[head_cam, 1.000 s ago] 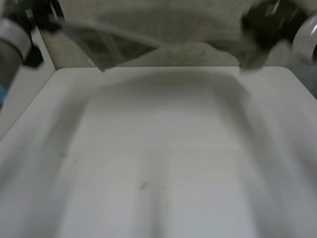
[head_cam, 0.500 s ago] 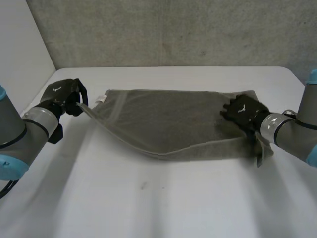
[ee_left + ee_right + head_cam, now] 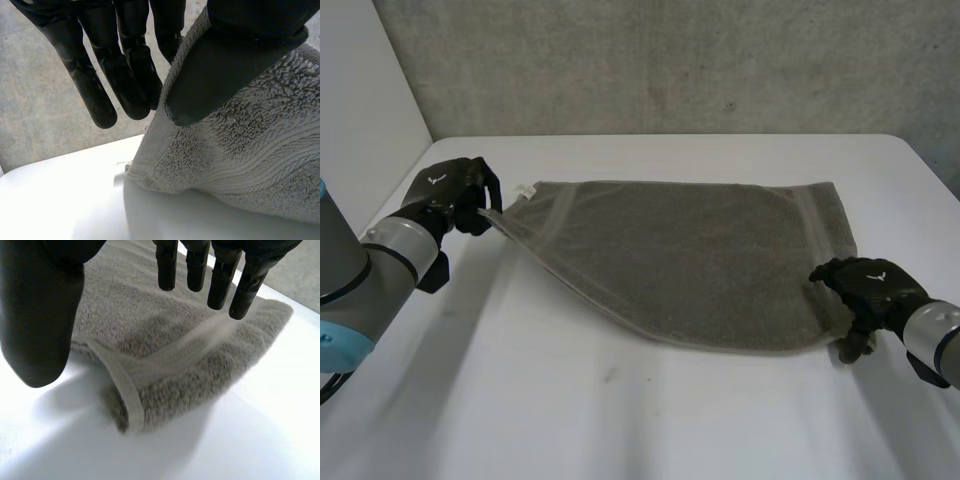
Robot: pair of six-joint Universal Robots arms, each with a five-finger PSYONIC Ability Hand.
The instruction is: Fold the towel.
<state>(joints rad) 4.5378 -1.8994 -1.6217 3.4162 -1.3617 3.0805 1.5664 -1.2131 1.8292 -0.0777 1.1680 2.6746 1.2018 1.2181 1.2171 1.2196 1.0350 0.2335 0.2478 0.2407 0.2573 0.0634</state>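
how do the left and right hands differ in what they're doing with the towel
The left hand pinches the towel at its near left corner, holding it raised; the right hand is open above the near right corner, which lies on the table. Both are at corners.

White table, grey wall

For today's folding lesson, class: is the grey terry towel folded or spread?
Spread: the grey terry towel lies open across the white table, one corner pinched by the left hand.

right hand uncurled over towel corner | towel on table
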